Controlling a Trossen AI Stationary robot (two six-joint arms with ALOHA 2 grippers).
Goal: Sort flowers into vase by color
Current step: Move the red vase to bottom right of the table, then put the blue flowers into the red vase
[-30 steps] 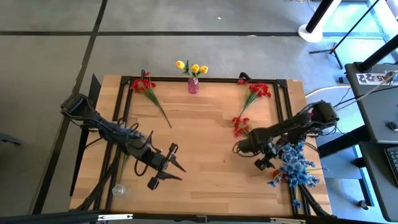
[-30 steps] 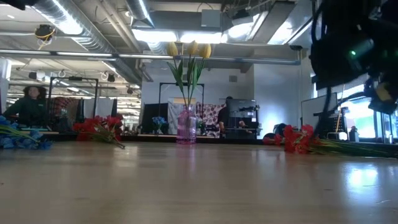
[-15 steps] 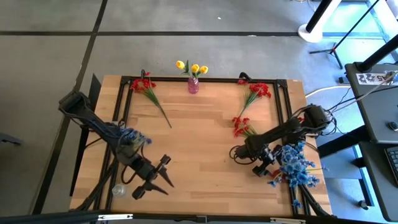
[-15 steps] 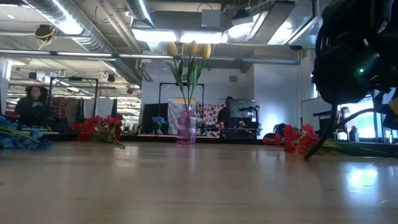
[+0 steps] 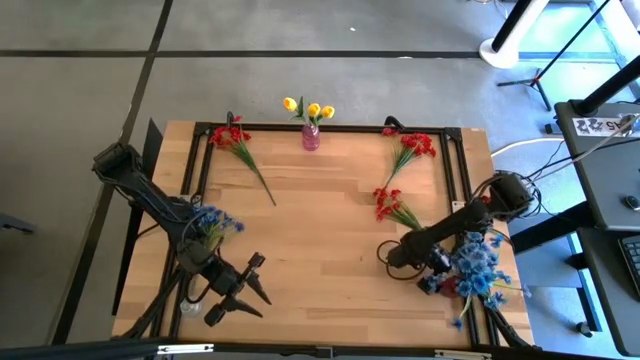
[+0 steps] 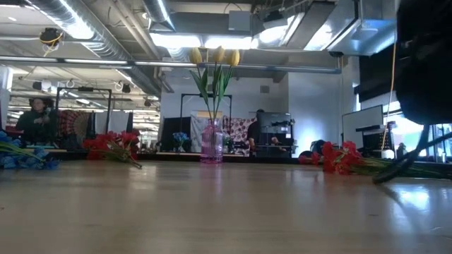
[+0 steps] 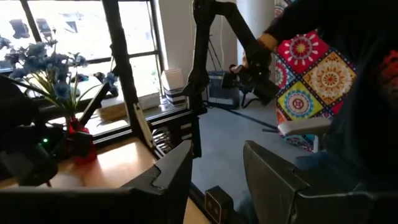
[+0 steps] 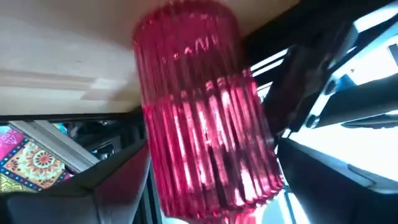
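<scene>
Wooden table (image 5: 320, 230) shows you partway: yellow flowers (image 5: 308, 107) stand in the far vase (image 5: 311, 137); red flowers (image 5: 232, 136) lie loose. Your right gripper (image 5: 432, 262), jaws apart, just set blue flowers (image 5: 478, 262) down in a red vase (image 8: 205, 118). Left gripper (image 5: 240, 298), jaws apart, hangs empty near the front-left corner.

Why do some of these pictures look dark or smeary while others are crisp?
Right wrist view: the pink ribbed vase fills the frame, close and soft-edged. Left wrist view: bright windows behind leave the gripper dark. Low view: ceiling lights glare on the table. High view: evenly lit.
</scene>
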